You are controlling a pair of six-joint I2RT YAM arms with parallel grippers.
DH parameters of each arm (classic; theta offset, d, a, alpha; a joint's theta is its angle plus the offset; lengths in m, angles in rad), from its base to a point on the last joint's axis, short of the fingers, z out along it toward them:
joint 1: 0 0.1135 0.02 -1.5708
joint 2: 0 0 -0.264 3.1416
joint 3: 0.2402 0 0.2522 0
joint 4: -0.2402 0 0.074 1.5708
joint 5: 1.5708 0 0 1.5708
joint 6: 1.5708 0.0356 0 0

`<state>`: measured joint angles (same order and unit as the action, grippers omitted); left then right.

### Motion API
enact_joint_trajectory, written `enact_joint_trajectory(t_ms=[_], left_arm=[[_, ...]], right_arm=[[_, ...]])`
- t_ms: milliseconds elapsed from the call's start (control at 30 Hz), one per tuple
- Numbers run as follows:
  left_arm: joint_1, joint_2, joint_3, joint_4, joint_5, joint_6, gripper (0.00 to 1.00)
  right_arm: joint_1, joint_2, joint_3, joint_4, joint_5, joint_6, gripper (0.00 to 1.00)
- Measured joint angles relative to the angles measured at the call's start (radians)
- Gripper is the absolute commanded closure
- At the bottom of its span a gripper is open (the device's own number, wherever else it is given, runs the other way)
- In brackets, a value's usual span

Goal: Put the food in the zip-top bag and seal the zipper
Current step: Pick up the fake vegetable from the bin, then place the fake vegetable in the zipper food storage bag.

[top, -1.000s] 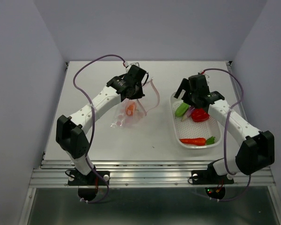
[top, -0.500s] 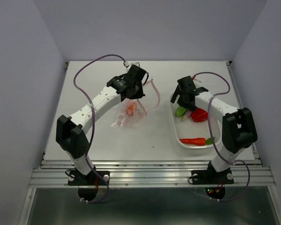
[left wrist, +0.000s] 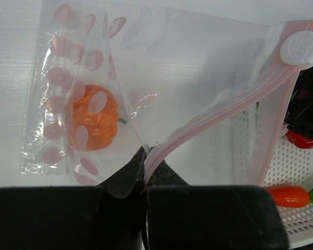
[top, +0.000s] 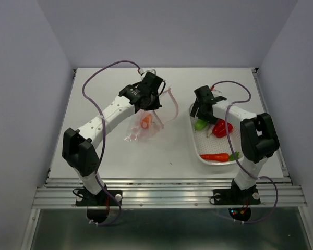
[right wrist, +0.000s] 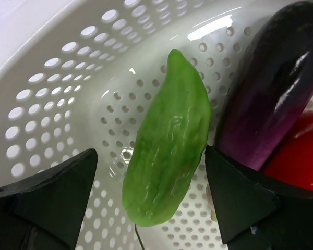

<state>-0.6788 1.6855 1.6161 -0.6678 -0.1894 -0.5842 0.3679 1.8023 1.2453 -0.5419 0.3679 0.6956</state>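
I see my left end effector [left wrist: 145, 162] pinched shut on the pink zipper [left wrist: 214, 117] of the zip-top bag [left wrist: 198, 73] (the orange pumpkin [left wrist: 92, 117] sits inside it). The bag is mid tabletop [top: 172, 151], left of the white basket [right wrist: 57, 78]. My right end effector [right wrist: 150, 166] is open, one finger each side of the green pod [right wrist: 169, 120] in the basket, beside the purple eggplant [right wrist: 274, 94].

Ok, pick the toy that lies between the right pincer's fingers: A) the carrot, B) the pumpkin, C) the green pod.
C: in the right wrist view the green pod lies on the white basket floor, with the right pincer open and one finger on each side of it, not yet closed on it.
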Motion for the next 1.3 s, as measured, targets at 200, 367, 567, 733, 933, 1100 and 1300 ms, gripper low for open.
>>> enact_joint_trajectory(t_ms=[200, 367, 567, 733, 933, 1100, 1300], left_arm=[[0.000, 0.000, 0.000, 0.006, 0.004, 0.000, 1.00], [0.000, 0.000, 0.000, 0.007, 0.004, 0.000, 1.00], [0.000, 0.000, 0.000, 0.011, 0.007, 0.000, 1.00], [0.000, 0.000, 0.000, 0.013, 0.014, 0.000, 1.00], [0.000, 0.000, 0.000, 0.013, 0.022, 0.000, 1.00], [0.000, 0.000, 0.000, 0.013, 0.025, 0.000, 1.00], [0.000, 0.000, 0.000, 0.013, 0.029, -0.004, 1.00]], right_arm=[[0.000, 0.018, 0.003, 0.000, 0.011, -0.003, 0.51], [0.000, 0.018, 0.003, 0.000, 0.031, 0.000, 0.65], [0.000, -0.045, 0.003, -0.002, 0.051, -0.005, 0.70], [0.000, -0.222, -0.010, 0.005, 0.069, -0.036, 0.71], [0.002, -0.495, -0.098, 0.154, -0.098, -0.161, 0.71], [0.112, -0.551, -0.099, 0.316, -0.235, -0.233, 0.71], [0.230, -0.503, -0.099, 0.436, -0.318, -0.251, 0.71]])
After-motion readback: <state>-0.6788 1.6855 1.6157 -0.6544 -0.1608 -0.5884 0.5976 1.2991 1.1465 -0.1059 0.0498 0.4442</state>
